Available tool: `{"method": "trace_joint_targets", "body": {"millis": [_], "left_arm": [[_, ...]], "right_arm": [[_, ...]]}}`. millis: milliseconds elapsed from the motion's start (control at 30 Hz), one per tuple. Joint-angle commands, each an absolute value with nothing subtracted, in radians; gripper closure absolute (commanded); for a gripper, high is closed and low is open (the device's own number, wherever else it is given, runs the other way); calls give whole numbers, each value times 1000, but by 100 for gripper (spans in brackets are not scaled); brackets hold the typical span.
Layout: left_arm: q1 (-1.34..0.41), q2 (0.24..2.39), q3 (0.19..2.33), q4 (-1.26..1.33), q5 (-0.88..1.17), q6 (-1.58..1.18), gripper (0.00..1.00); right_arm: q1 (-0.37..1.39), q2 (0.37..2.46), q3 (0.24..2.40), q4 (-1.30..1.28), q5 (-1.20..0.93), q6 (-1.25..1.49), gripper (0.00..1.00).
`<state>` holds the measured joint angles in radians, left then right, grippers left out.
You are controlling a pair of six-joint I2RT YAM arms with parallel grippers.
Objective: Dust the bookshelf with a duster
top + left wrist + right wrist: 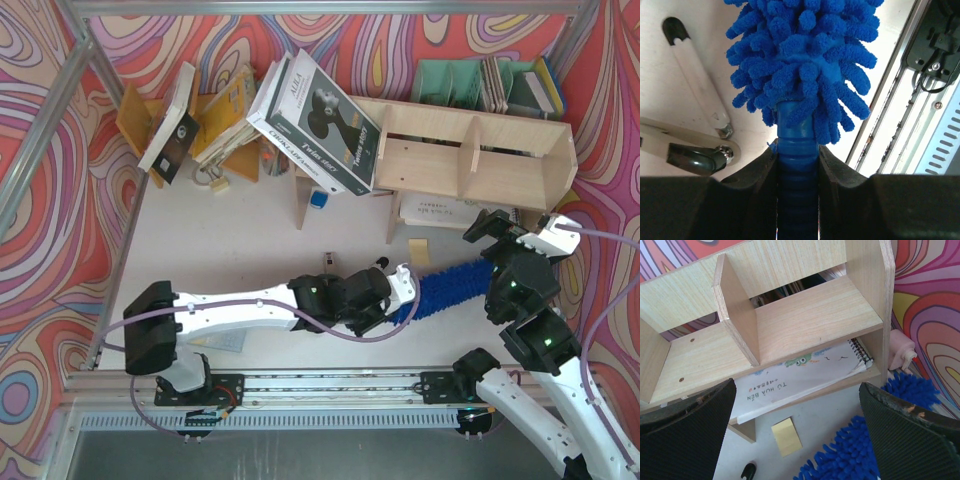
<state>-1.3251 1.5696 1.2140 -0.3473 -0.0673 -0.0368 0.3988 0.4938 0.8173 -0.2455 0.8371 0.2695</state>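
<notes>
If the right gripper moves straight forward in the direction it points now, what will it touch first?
Probably the bookshelf: the right gripper, open, faces its shelf's front edge, with a spiral notebook just beneath. Depth is unclear, so the notebook could come first.

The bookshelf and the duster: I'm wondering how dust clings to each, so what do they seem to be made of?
Bookshelf: pale unpainted wood, probably plywood, with a matt finish; grain lines show on the boards and the cut edges look bare. Duster: bright blue microfibre, chenille-like, judging by its soft stubby tufts; its handle looks like ribbed, slightly glossy blue plastic.
</notes>
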Motion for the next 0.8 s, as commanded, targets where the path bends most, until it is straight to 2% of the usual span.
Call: {"method": "trace_joint_targets", "body": {"millis": [0, 333, 767], "left_arm": [[-1321, 1616, 1225, -292, -42, -35, 100], [-1321, 1622, 1151, -265, -138, -65, 100], [-1321, 1443, 990, -146, -359, -215, 100]], "right_arm": [[395, 488, 816, -229, 851, 267, 1], [395, 492, 814, -239, 851, 277, 1], [395, 494, 811, -243, 848, 285, 1]]}}
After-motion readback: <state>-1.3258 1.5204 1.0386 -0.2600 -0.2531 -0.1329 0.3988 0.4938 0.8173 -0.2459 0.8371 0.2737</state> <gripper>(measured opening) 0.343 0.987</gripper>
